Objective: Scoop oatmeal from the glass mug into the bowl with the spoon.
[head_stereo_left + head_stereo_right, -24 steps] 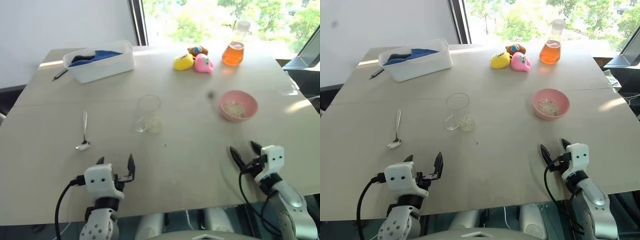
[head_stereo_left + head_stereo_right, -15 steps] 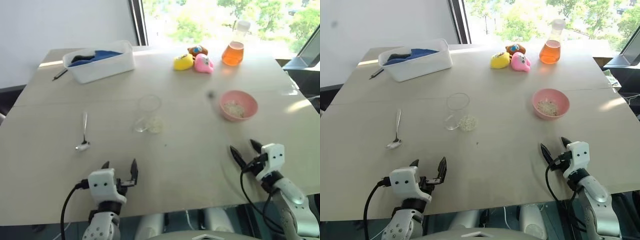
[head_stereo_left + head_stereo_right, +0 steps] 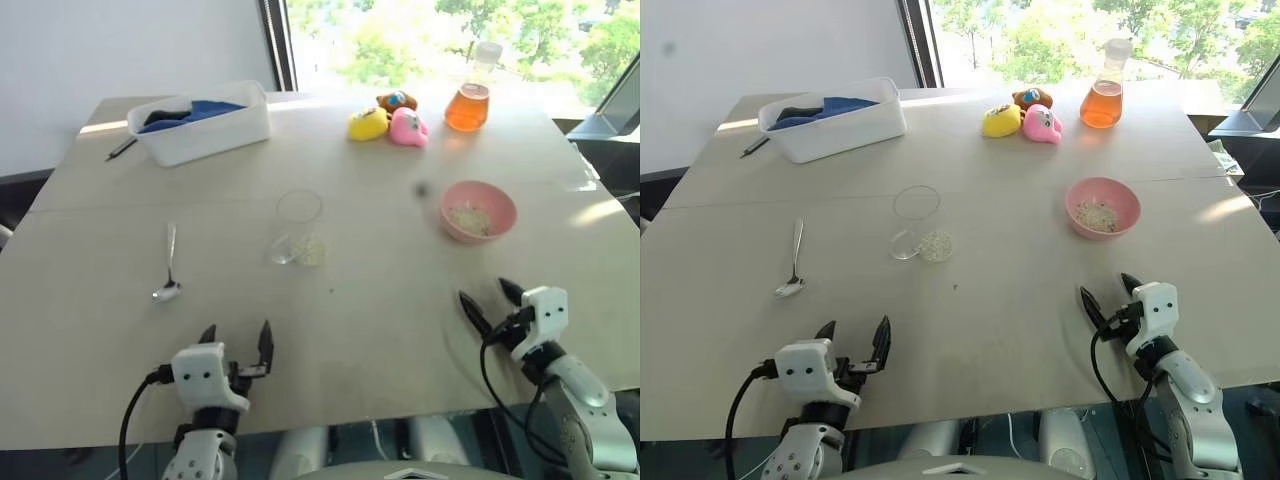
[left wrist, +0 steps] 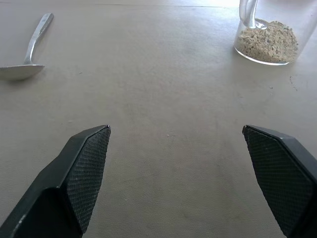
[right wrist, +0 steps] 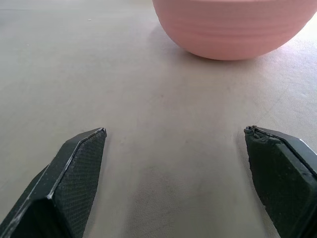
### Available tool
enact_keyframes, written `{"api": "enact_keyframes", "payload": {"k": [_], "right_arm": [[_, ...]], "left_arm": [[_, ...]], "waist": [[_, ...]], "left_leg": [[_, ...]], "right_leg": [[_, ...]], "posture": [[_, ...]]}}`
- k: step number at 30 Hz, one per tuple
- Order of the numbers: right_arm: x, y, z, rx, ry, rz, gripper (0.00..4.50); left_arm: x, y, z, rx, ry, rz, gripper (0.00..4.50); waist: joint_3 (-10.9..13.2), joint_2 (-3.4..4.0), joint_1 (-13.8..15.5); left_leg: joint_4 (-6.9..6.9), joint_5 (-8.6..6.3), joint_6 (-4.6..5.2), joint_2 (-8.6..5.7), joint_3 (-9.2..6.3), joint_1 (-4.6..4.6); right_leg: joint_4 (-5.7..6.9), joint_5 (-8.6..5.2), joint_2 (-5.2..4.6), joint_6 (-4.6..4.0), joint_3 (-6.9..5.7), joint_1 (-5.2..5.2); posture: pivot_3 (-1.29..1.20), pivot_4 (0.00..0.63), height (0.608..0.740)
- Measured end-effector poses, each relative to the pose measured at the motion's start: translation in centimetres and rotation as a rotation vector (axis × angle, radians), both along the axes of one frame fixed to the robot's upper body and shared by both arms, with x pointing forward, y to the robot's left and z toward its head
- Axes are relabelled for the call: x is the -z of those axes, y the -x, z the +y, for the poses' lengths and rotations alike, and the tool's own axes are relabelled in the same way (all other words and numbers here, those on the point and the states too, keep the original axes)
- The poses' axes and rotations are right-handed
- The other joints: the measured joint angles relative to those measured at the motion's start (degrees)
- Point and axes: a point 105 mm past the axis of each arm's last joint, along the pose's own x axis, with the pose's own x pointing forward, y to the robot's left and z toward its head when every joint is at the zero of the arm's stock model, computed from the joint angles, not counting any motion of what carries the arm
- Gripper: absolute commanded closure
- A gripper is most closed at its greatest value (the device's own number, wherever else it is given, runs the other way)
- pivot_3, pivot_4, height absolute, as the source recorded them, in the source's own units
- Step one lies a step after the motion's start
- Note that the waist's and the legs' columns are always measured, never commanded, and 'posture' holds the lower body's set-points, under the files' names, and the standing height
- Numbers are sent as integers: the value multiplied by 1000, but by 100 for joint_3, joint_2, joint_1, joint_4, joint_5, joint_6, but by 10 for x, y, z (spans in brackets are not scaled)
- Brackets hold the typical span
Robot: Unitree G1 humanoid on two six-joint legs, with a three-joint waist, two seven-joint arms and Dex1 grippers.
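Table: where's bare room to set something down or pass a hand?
Widest bare stretch: between the glass mug and the pink bowl, running to the near edge between the left gripper and right gripper. Also free: between the spoon and the mug. Crowded: far edge, with the white tub, toys and flask.

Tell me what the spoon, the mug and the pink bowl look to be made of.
Spoon: polished metal, judging by its silver shine and bright glints. Mug: clear glass, or possibly clear plastic; the oatmeal shows through its wall. Bowl: opaque pink with a matte finish and faint horizontal ridges, likely plastic, though glazed ceramic can't be excluded.
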Motion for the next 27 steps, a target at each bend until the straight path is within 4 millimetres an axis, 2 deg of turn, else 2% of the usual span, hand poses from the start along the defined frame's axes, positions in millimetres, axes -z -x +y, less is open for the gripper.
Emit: {"api": "enact_keyframes", "payload": {"k": [15,22,25,27], "right_arm": [[0,-1,0,-46,2,-8,0],[-1,-6,2,-78,-17,-8,0],[-4,-4,7,-179,-37,6,0],[-7,0,15,-266,-60,7,0]], "left_arm": [[4,2,-2,48,-13,6,25],[0,1,0,38,-19,6,25],[-8,-2,18,-14,-52,0,25],[-16,-7,39,-74,-83,-15,25]], "waist": [[0,0,-2],[0,0,-7],[1,2,-3],[1,3,1]], "left_leg": [[0,0,0,0,0,2],[0,0,0,0,1,6],[0,0,0,2,-1,7],[0,0,0,4,-6,7]], "right_leg": [[0,1,0,1,0,1],[1,1,0,1,1,5],[3,1,2,1,-3,5],[4,1,6,1,-8,5]], "posture": [[0,150,740],[0,150,740],[0,150,740],[0,150,740]]}}
